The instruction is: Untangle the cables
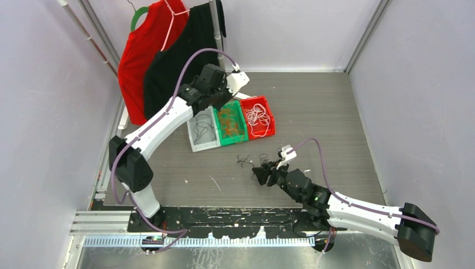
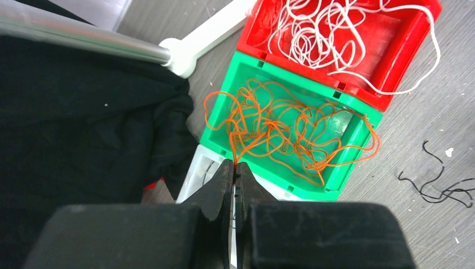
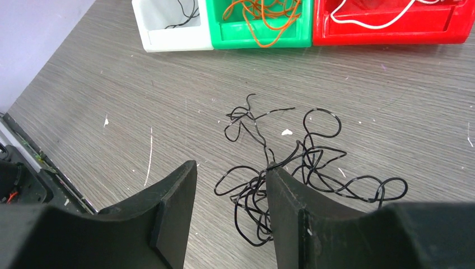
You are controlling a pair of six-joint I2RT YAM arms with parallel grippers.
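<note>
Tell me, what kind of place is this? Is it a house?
Probably a robot lab, not a house: a left arm and right arm bolted to a grey table, plain panels all round, and a green bin of orange cables.

Back-left of the table (image 1: 336,106), and it was a tidy line-up.
Three small bins sat side by side and touching: white bin (image 3: 176,39) on the left, green bin (image 3: 235,40) in the middle, red bin (image 3: 392,35) on the right. Behind them a red shirt (image 1: 143,50) on a green hanger (image 1: 136,17) and a black shirt (image 1: 179,56) hung from a metal rail (image 2: 84,36), whose white foot (image 2: 207,33) lay just beside the bins.
</note>
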